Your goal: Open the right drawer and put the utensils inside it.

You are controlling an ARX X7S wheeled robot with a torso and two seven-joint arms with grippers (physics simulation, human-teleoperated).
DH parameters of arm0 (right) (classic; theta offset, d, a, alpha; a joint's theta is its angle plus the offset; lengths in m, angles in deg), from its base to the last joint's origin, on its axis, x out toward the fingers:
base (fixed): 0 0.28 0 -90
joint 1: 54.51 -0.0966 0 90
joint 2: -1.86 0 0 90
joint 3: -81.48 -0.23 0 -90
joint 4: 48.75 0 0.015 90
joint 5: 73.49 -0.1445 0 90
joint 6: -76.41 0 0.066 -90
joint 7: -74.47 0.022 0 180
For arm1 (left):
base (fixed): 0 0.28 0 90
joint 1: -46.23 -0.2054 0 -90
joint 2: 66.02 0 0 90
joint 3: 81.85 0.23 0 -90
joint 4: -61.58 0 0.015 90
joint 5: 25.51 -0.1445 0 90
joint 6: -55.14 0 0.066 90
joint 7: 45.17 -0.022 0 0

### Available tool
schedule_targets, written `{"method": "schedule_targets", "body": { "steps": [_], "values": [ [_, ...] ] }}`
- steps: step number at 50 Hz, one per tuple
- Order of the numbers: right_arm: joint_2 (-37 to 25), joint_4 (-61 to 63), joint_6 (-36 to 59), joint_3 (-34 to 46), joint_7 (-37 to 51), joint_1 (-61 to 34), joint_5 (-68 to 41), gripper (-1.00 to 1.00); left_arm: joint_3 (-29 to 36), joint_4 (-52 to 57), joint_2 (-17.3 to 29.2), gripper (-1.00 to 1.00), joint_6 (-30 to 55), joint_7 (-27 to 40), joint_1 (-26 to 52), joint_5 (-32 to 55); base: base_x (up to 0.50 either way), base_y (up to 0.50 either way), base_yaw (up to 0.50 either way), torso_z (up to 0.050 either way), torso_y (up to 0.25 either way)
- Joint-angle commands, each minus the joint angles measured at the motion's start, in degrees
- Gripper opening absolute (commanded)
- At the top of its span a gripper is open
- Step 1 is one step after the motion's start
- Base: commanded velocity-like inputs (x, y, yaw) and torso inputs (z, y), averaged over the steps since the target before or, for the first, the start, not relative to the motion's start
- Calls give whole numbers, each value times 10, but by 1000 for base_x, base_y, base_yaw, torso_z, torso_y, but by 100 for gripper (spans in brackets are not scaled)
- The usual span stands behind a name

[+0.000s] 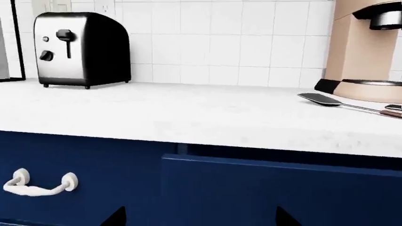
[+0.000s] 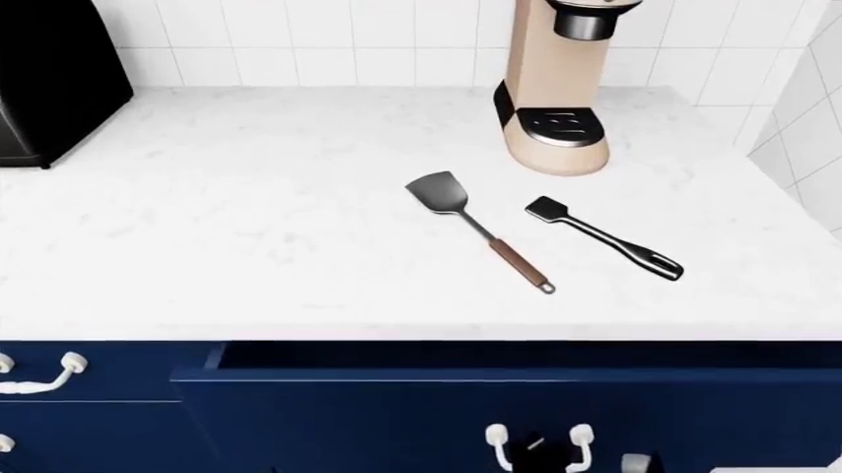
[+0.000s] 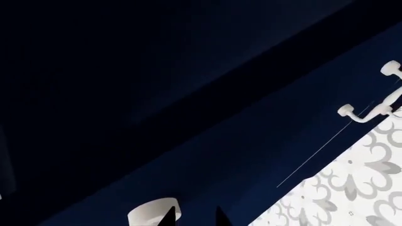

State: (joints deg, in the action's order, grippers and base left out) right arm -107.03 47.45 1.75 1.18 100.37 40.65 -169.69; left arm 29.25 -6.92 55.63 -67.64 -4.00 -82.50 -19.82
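The right drawer (image 2: 394, 404) stands pulled a little way out from under the counter, and its navy front (image 1: 283, 188) shows low in the left wrist view. My right gripper (image 2: 537, 453) sits at its white handle (image 2: 539, 445), fingertips (image 3: 168, 217) close together beside one white knob (image 3: 154, 214); the bar between them is hidden. On the counter lie the grey spatula (image 2: 455, 195) with a reddish-brown handle, also seen in the left wrist view (image 1: 323, 99), and the black spatula (image 2: 605, 241). My left gripper (image 1: 201, 221) is open wide in front of the drawer, holding nothing.
A beige coffee machine (image 2: 559, 89) stands behind the utensils, a black toaster (image 1: 82, 49) at the counter's left. The left drawer has its own white handle (image 2: 39, 376). A lower cabinet handle (image 3: 377, 103) and the patterned floor (image 3: 351, 188) show below.
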Motion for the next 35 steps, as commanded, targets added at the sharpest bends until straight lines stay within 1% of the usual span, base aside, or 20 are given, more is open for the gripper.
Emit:
{"method": "schedule_targets", "body": {
  "steps": [1, 2, 3, 4, 6, 9, 15, 24, 35],
  "values": [
    [-27, 49, -11, -37, -33, 9, 6, -100, 122, -108, 232, 100, -188, 488, -63, -59, 0, 0, 0, 10, 11],
    [-28, 55, -11, -38, -31, 11, 4, -100, 118, -154, 219, 100, -224, 488, -63, -55, 0, 0, 0, 0, 0],
    [-28, 59, -11, -38, -30, 12, 5, -100, 116, -167, 215, 100, -231, 488, -63, -54, 0, 0, 0, 0, 10],
    [-30, 68, -11, -40, -27, 15, 1, -100, 110, -209, 203, 100, -256, 488, -63, -50, 0, 0, 0, 0, 0],
    [-34, 82, -11, -43, -24, 22, -1, -100, 104, -233, 193, 100, -272, 488, -63, -49, 0, 0, 0, 5, 5],
    [-43, 114, -13, -52, -22, 42, -7, -100, 96, -237, 185, 100, -272, 488, -63, -48, 0, 0, 0, 0, 4],
    [-59, 163, -16, -70, -24, 80, -17, -100, 93, -239, 192, 100, -272, 488, -63, -43, 0, 0, 0, 4, 5],
    [-74, 184, -18, -83, -45, 128, -10, -100, 90, -241, 193, 100, -272, 488, -63, -40, 0, 0, 0, 2, 4],
    [-78, 184, -20, -87, -66, 158, -9, -100, 99, -234, 198, 100, -272, 488, -63, -41, 0, 0, 0, 3, 4]
  ]
}}
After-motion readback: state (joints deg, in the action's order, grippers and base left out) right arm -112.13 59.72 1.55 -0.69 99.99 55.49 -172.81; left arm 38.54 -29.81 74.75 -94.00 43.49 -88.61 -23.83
